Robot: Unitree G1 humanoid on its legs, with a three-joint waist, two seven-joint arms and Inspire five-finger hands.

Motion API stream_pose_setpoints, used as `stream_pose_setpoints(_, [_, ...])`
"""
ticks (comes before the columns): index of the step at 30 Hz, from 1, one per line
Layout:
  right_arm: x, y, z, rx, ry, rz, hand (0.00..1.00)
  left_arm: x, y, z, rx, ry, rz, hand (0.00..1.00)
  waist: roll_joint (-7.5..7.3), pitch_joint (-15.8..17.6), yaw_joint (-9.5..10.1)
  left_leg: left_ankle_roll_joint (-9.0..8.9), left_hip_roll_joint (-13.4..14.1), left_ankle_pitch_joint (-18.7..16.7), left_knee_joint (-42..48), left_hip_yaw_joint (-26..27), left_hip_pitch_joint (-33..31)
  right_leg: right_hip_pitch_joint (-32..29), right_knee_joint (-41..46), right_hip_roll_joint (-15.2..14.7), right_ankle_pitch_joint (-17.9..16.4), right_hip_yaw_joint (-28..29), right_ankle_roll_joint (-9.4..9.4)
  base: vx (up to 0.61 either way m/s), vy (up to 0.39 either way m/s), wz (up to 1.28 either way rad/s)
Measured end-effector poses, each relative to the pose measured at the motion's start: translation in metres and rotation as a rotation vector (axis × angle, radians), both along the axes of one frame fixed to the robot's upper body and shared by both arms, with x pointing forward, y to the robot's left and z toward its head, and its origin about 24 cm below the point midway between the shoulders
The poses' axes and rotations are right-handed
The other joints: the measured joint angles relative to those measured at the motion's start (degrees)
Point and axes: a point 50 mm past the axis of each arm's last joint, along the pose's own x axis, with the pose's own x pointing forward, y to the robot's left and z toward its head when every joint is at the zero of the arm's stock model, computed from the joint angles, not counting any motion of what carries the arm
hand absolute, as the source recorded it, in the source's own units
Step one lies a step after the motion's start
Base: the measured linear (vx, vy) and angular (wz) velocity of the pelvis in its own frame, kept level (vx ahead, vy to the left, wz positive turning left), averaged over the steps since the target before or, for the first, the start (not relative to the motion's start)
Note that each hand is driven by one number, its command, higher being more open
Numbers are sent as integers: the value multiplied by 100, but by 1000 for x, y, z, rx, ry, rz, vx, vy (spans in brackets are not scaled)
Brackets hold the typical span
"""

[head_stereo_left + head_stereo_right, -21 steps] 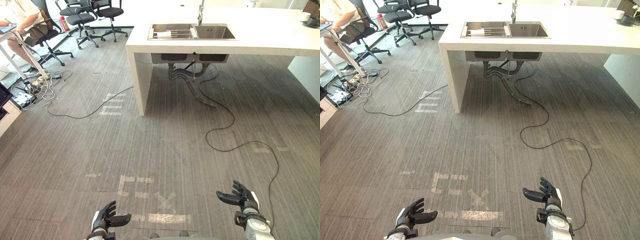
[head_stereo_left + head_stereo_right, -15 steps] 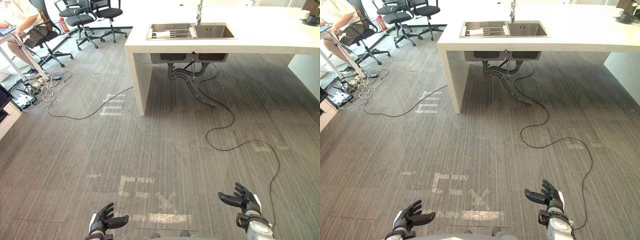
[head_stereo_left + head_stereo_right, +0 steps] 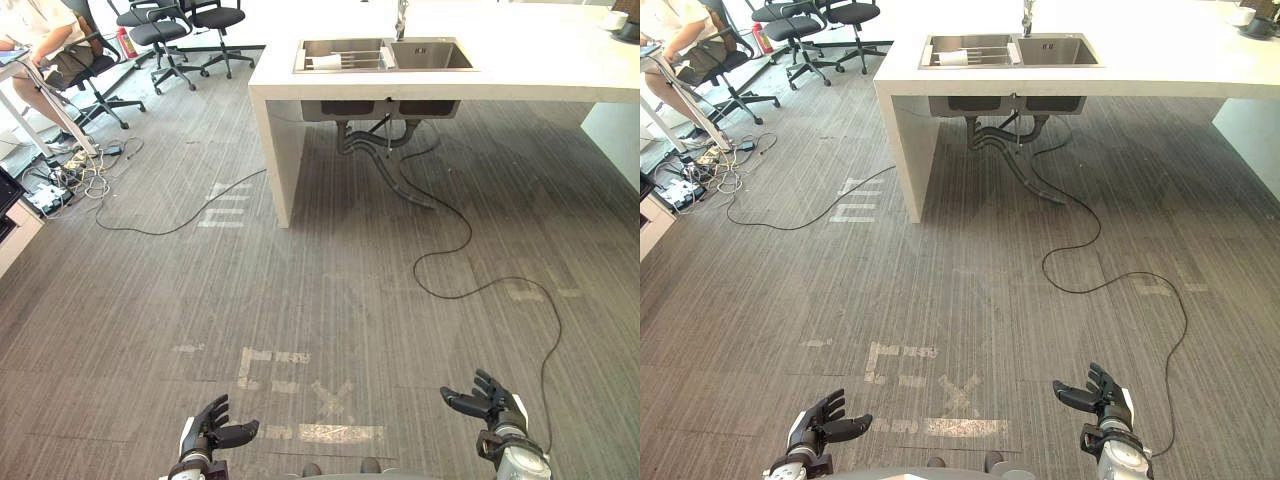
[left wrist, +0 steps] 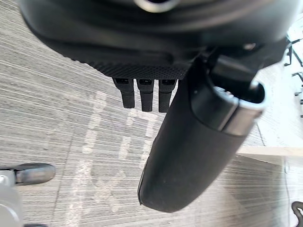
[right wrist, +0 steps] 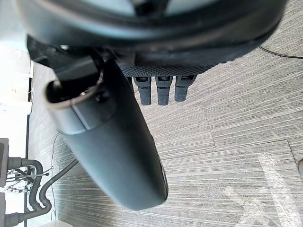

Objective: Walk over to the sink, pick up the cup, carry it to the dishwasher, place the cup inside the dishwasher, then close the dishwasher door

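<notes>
The left hand (image 3: 213, 432) hung low, fingers relaxed, empty. Well ahead, the sink (image 3: 385, 55) sat in the tabletop (image 3: 540, 72), a white thing in its left basin probably the cup (image 3: 327, 62). The walk should run straight there and stop square. The right hand (image 3: 487, 400) was equally open and empty.

**Office floor and furniture around the white surface**

Grey plank floor (image 3: 300, 290) carries pale tape marks (image 3: 290, 375) in the near middle, and more (image 3: 228, 205) by the white surface's (image 3: 540, 70) end panel. Grey pipes (image 3: 375, 150) hang beneath it. Far left, black office chairs (image 3: 160, 35) stand near a red fire extinguisher (image 3: 124, 45). A seated person (image 3: 45, 30) is beside them, above a tangle of cables (image 3: 70, 175).
</notes>
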Motion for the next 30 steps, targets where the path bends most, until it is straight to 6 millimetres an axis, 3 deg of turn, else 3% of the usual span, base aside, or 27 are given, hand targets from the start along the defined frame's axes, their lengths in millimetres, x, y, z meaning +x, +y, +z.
stream_pose_setpoints(13, [-1, 10, -5, 44, 4, 8, 90, 21, -7, 16, 0, -116, -34, 90, 47, -85, 4, -27, 26, -83, 77, 50, -150, -144, 5, 24, -13, 54, 2, 1, -1, -2])
stream_pose_setpoints(21, [1, 11, -5, 43, 2, 4, 90, 31, -14, 26, -39, -197, -5, 90, 39, -120, 94, 17, 121, -593, 789, 372, -555, -408, 173, 84, -139, 387, 75, 29, 21, -23])
stream_pose_setpoints(23, [3, 11, -4, 40, -4, 2, 90, 34, -18, 30, -48, -222, -6, 90, 41, -120, 141, 35, 166, -817, 1099, 483, -713, -646, 575, 109, -353, 485, 73, 60, 47, -26])
stream_pose_setpoints(24, [8, 11, -3, 36, -14, 2, 90, 36, -19, 32, -48, -235, -7, 90, 40, -114, 138, 64, 178, -1001, 1348, 530, -839, -886, 1066, 112, -617, 531, 127, 53, 42, -22])
stream_pose_setpoints(26, [13, 11, -1, 30, -24, -2, 90, 39, -19, 35, -44, -252, -9, 90, -7, -60, 130, 181, 148, -1358, 1775, 596, -900, -1424, 2437, 50, -1174, 527, 404, 96, 67, -16])
stream_pose_setpoints(28, [14, 13, 0, 31, -27, 0, 90, 39, -17, 36, -32, -252, -5, 90, -40, 24, 95, 253, 119, -1563, 1888, 552, -709, -1937, 3760, -36, -1328, 330, 615, 150, 59, 6])
stream_pose_setpoints(30, [14, 13, 0, 31, -24, -1, 90, 38, -15, 36, -22, -249, 5, 90, -78, 50, 74, 255, 85, -1733, 1901, 521, -523, -2173, 4253, -190, -1519, 69, 517, 220, 43, 10])
